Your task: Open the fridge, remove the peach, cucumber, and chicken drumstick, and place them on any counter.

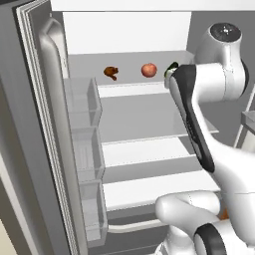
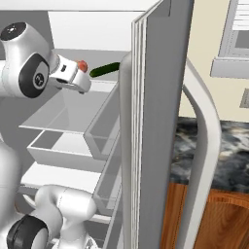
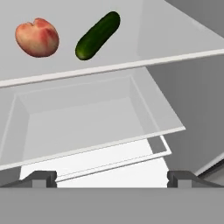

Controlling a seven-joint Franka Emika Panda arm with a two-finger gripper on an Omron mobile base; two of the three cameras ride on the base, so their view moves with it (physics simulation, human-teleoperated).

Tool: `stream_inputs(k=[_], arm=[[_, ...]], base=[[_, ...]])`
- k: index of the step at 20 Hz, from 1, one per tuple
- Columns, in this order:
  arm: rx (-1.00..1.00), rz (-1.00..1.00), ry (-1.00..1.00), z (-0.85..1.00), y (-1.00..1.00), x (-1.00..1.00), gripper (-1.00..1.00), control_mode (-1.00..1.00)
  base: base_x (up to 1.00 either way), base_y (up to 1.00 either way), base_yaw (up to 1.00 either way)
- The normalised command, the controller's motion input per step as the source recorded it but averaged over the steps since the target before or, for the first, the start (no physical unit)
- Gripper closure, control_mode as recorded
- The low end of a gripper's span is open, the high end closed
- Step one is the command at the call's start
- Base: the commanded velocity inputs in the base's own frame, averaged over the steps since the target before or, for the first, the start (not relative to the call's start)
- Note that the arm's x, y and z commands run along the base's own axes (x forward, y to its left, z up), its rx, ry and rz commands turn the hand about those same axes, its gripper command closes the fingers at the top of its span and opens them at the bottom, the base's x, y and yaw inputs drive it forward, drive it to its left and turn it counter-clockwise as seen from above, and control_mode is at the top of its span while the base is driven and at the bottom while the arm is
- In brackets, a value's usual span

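Observation:
The fridge (image 1: 30, 124) stands open, its doors swung wide. On its top shelf (image 1: 129, 89) lie the orange-brown chicken drumstick (image 1: 111, 72), the red-orange peach (image 1: 149, 70) and the dark green cucumber (image 1: 172, 66), which my arm partly hides. In the hand view the peach (image 3: 37, 37) and cucumber (image 3: 97, 36) lie side by side just beyond the shelf's front edge. My gripper (image 3: 111, 177) hovers in front of that shelf, a little above it, open with nothing between its fingers. From the right, the cucumber (image 2: 104, 69) pokes out past my hand.
The left door's bins (image 1: 87, 144) and long pale handle (image 1: 52, 99) flank the opening. The right door (image 2: 155, 121) stands edge-on close to my arm. The marbled counter (image 2: 219, 151) lies behind it. Lower shelves (image 3: 87, 131) sit under the gripper.

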Motion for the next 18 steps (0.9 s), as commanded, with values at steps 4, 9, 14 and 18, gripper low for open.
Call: stream_inputs(k=[4,9,14,18], arm=[[0.00,-0.03,0.00,0.18,0.00,0.18,-1.00,-1.00],[0.00,-0.03,-0.01,0.01,-0.02,0.41,-1.00,-1.00],[-0.02,-0.04,-0.05,0.00,-0.05,0.55,-1.00,-1.00],[-0.05,-0.05,-0.12,0.00,-0.05,0.55,-1.00,-1.00]], base=[[0.00,0.00,0.00],[0.00,0.00,0.00],[0.00,0.00,0.00],[0.00,0.00,0.00]])
